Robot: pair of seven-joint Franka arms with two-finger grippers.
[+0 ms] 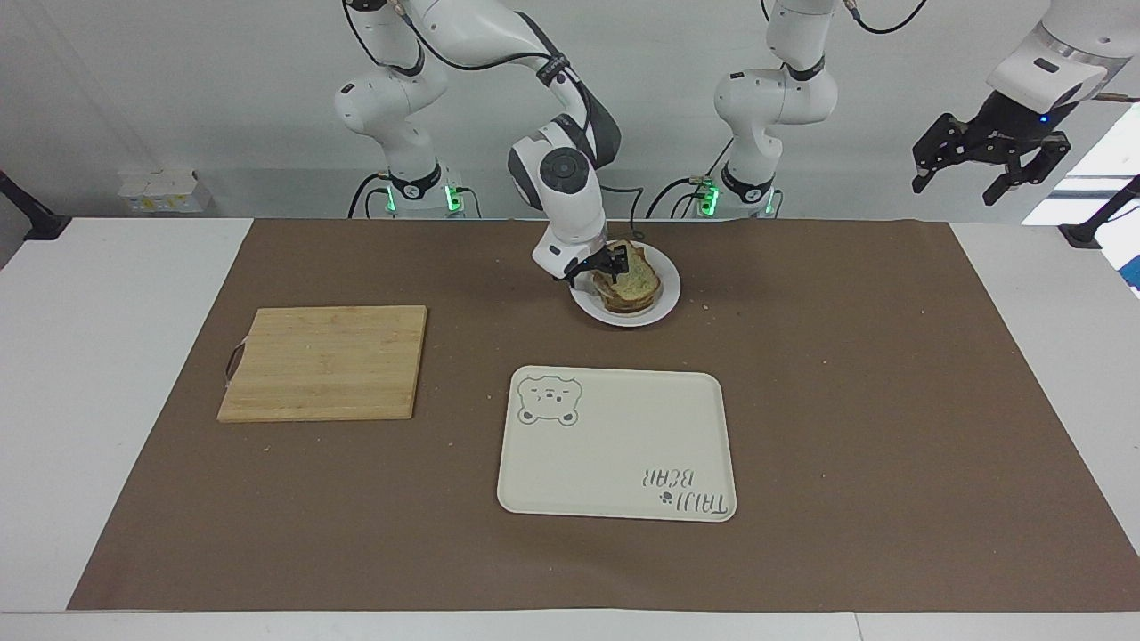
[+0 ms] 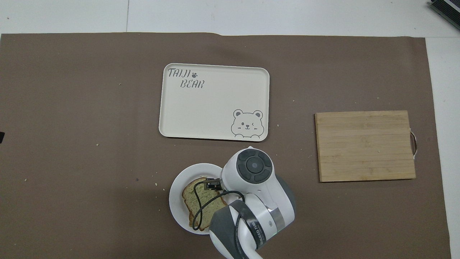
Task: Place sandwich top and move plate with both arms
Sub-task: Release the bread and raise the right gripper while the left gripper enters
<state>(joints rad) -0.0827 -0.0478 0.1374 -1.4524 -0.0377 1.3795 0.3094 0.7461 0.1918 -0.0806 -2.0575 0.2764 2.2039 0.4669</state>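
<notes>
Brown mat (image 1: 846,401): one plate (image 1: 663,307), one sandwich top (image 1: 634,283).

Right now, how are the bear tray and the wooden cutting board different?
The tray is cream with rounded corners, a raised rim and a printed bear; the cutting board is bare tan wood with squarer corners and a handle at one end. The tray lies mid-table; the board lies toward the right arm's end. Both are rectangular and carry nothing.

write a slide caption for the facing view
Right gripper at the pale bread slice on the small round white plate; left gripper waits raised off the table's end.
</notes>
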